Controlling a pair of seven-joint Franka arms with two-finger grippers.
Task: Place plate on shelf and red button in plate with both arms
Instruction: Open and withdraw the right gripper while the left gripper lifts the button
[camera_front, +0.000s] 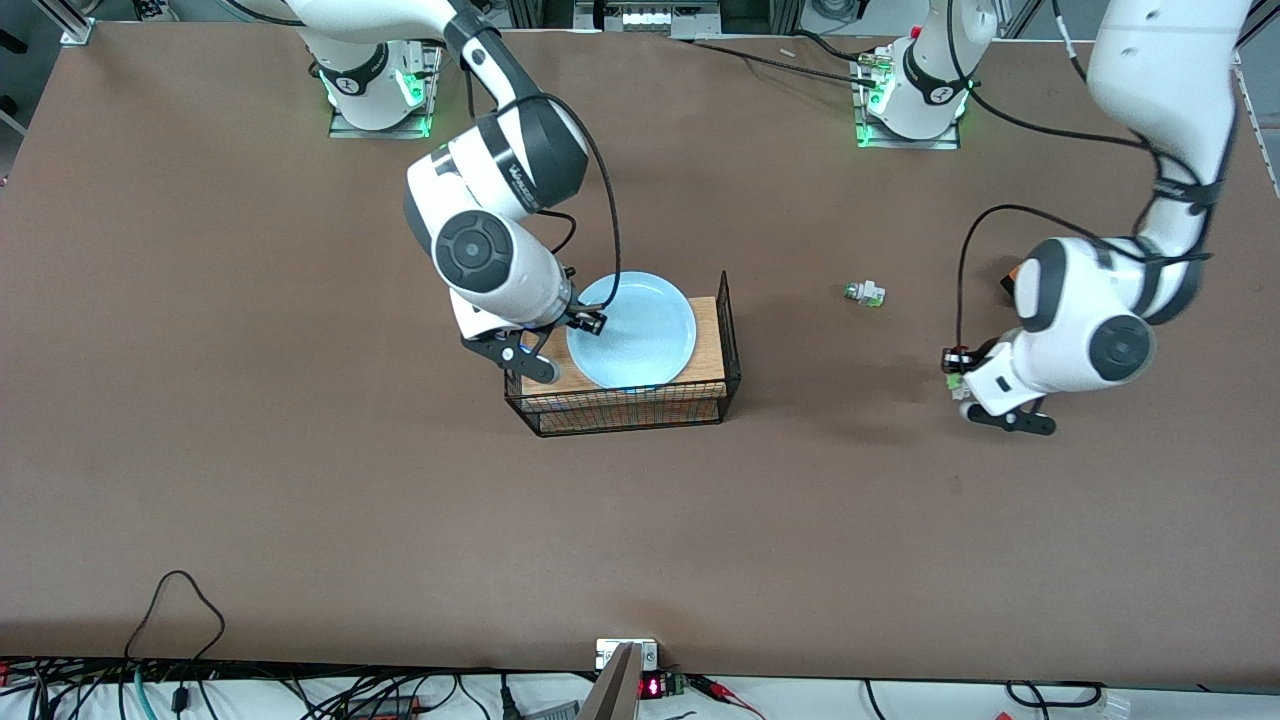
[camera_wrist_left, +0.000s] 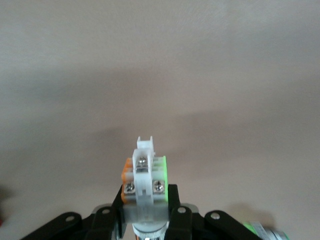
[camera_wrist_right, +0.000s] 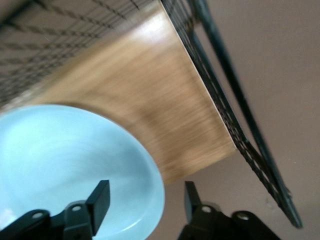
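The light blue plate (camera_front: 640, 330) (camera_wrist_right: 65, 160) lies in the black wire basket (camera_front: 735, 340) over its wooden floor. My right gripper (camera_front: 562, 345) (camera_wrist_right: 145, 192) is open at the plate's rim on the side toward the right arm's end. One finger is over the plate and the other is outside its rim, neither touching it. My left gripper (camera_front: 958, 378) (camera_wrist_left: 145, 197) hangs low over bare table toward the left arm's end. It is shut on the red button (camera_wrist_left: 144, 175) (camera_front: 955, 368), a white block with green and orange bits. The grip hides its cap in the left wrist view.
A similar white switch with a greenish-silver tip (camera_front: 865, 293) lies on the table between the basket and the left gripper. A dark item with an orange bit (camera_front: 1011, 279) is mostly hidden by the left arm. The basket's wire walls (camera_wrist_right: 235, 130) stand up round the plate.
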